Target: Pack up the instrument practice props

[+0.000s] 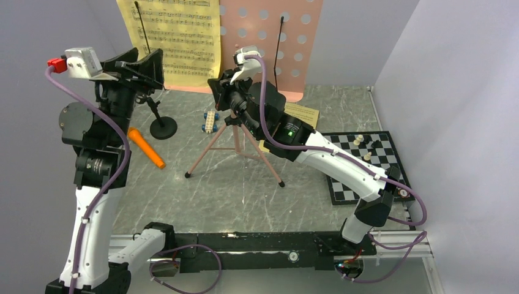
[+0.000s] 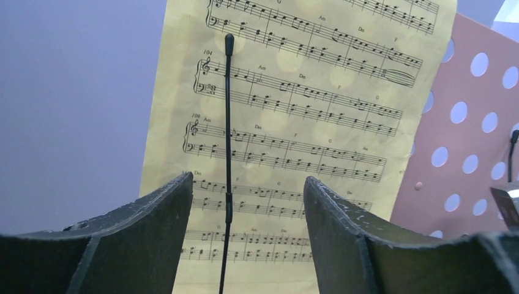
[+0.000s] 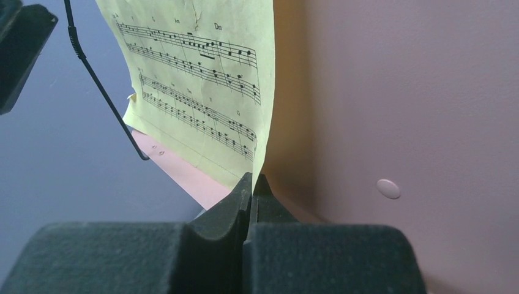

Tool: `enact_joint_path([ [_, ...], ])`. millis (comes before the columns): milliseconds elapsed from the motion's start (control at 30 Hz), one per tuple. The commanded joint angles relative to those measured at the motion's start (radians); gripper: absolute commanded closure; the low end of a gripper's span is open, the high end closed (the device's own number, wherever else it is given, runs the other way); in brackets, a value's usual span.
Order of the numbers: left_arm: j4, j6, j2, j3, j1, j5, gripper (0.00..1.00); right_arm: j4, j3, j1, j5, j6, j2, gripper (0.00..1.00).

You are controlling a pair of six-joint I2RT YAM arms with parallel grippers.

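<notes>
One orange microphone (image 1: 147, 149), one mic stand (image 1: 163, 127), one pink music stand (image 1: 297, 52), one upright yellow page (image 1: 183, 43), one flat yellow page (image 1: 304, 114). Left gripper (image 2: 248, 187) spread, holding nothing; right gripper (image 3: 253, 184) pressed together, pinching the upright yellow page's lower edge.

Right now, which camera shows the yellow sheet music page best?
The left wrist view: the yellow sheet music page fills it, staves sharp. The top external view shows it small, on the pink music stand. The right wrist view shows only its lower part, pinched in the right gripper.
</notes>
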Motion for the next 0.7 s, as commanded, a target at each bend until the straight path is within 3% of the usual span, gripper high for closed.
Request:
enact_joint_path([
  [0, 0.087, 0.05, 0.029, 0.046, 0.007, -0.02, 0.32, 0.004, -0.003, -0.004, -0.017, -0.023, -0.04, 1.0],
  [200, 0.101, 0.073, 0.081, 0.097, 0.006, -0.04, 0.41, 0.007, -0.014, -0.004, -0.019, -0.028, -0.047, 1.0],
  [367, 0.107, 0.065, 0.093, 0.095, 0.006, -0.04, 0.59, 0.009, -0.027, -0.004, -0.024, -0.034, -0.056, 1.0],
  [500, 0.096, 0.066, 0.096, 0.091, 0.006, -0.037, 0.62, 0.016, -0.044, -0.004, -0.027, -0.032, -0.066, 1.0],
  [667, 0.108, 0.075, 0.09, 0.081, 0.006, -0.011, 0.74, 0.021, -0.055, -0.004, -0.028, -0.033, -0.075, 1.0],
])
